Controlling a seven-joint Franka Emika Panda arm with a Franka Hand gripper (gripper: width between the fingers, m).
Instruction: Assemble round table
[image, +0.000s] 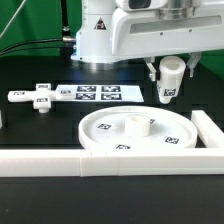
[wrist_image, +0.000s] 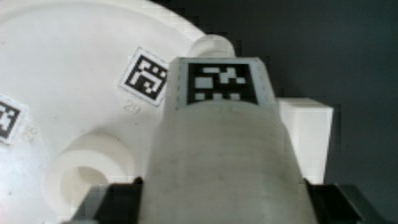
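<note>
The large rimmed round disc (image: 138, 131) lies flat on the black table, with a small raised socket (image: 137, 125) at its middle. My gripper (image: 171, 72) is shut on the short cylinder leg (image: 170, 82) and holds it upright in the air, above and behind the disc's right part in the exterior view. In the wrist view the leg (wrist_image: 217, 140) fills the middle between my two black fingers (wrist_image: 118, 200), its tagged end pointing away, with the disc (wrist_image: 80, 90) beyond it. The cross-shaped base (image: 37, 96) lies on the table at the exterior view's left.
The marker board (image: 97, 94) lies flat behind the disc. Long white border bars run along the front (image: 60, 162) and at the exterior view's right (image: 209, 130). The robot's white base (image: 95, 35) stands at the back.
</note>
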